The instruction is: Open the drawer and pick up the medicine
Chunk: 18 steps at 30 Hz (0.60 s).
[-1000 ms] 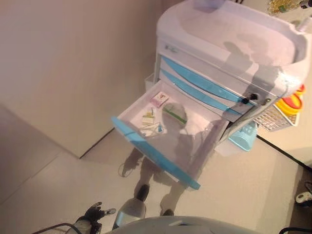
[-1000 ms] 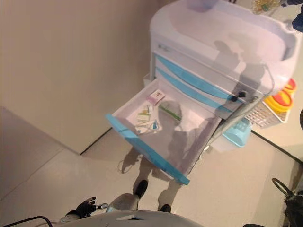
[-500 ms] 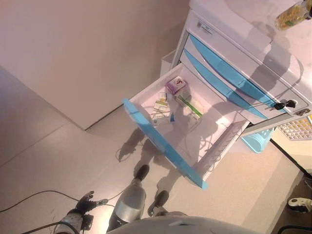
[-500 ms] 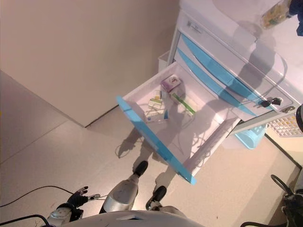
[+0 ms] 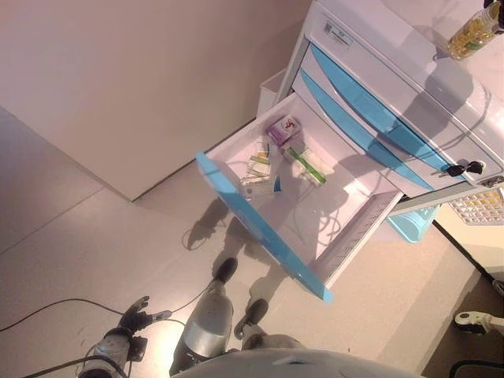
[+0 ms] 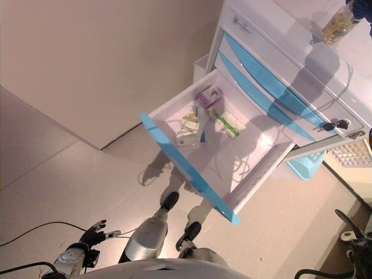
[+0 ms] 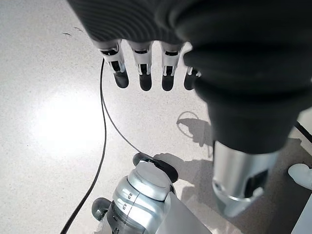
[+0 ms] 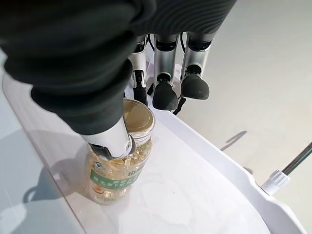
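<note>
A white cart (image 5: 394,71) with blue drawer fronts has one drawer (image 5: 260,228) pulled out. In it lie a purple box (image 5: 283,128), a green and white box (image 5: 305,165) and small boxes (image 5: 258,185). A clear medicine bottle (image 8: 119,161) of yellow capsules with a gold lid stands on the cart's top (image 5: 475,30). My right hand (image 8: 161,73) is over it, thumb against its side, fingers fairly straight past it. My left hand (image 5: 130,319) hangs low by the floor, fingers (image 7: 146,73) straight and empty.
The cart's top has a raised white rim (image 8: 219,161). A light blue basket (image 5: 413,223) and a white wire basket (image 5: 484,206) hang at the cart's right side. A white bin (image 5: 272,87) stands by the wall. A black cable (image 5: 47,307) lies on the floor.
The whole picture has shifted, so the camera moved. The bottle stays on the cart's top, the drawer stays open and my left hand stays low.
</note>
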{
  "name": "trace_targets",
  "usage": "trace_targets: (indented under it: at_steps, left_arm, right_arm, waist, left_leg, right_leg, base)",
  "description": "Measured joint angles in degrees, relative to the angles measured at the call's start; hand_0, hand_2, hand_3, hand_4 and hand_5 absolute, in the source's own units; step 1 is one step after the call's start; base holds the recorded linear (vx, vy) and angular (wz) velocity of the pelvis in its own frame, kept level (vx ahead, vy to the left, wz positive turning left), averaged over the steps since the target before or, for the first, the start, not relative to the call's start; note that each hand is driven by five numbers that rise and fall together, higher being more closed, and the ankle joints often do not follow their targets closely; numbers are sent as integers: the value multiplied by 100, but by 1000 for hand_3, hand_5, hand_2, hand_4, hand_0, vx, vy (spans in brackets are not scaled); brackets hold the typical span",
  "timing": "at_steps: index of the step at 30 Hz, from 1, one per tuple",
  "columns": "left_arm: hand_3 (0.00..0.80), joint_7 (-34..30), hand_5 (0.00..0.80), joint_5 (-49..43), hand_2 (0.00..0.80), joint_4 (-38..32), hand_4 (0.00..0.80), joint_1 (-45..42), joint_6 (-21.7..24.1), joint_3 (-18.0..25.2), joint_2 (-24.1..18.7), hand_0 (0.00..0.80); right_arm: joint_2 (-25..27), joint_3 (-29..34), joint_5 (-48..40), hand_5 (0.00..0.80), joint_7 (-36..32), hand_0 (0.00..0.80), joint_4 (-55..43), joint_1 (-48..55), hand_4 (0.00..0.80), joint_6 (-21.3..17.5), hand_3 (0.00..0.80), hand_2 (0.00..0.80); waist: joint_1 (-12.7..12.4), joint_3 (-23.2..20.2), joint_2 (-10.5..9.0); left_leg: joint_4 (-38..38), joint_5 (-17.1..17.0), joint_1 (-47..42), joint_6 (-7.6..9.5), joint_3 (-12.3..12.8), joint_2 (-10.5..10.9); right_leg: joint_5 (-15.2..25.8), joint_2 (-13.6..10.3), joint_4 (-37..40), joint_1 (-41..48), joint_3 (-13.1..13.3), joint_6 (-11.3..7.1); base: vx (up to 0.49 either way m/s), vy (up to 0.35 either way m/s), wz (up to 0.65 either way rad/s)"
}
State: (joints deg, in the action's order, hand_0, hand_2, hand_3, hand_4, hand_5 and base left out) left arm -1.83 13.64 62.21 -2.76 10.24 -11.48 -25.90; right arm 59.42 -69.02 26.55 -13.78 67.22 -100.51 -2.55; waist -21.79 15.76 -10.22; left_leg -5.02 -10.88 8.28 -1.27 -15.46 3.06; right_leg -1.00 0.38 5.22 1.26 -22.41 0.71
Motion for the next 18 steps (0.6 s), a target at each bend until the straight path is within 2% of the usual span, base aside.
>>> trace_targets:
  at_steps: [18]
  left_arm:
    - [0,-116,0,104,0,35,0,4,128,2,-12,0]
  right_arm:
    - [2,-46,-16,0,870,0,114,-120,0,464,0,0]
  waist:
    - [4,21,1]
  left_leg:
    - [2,8,55,-20,113,-17]
  right_leg:
    - [4,-4,0,-91,115,-3]
  base:
    - [4,-9,-3]
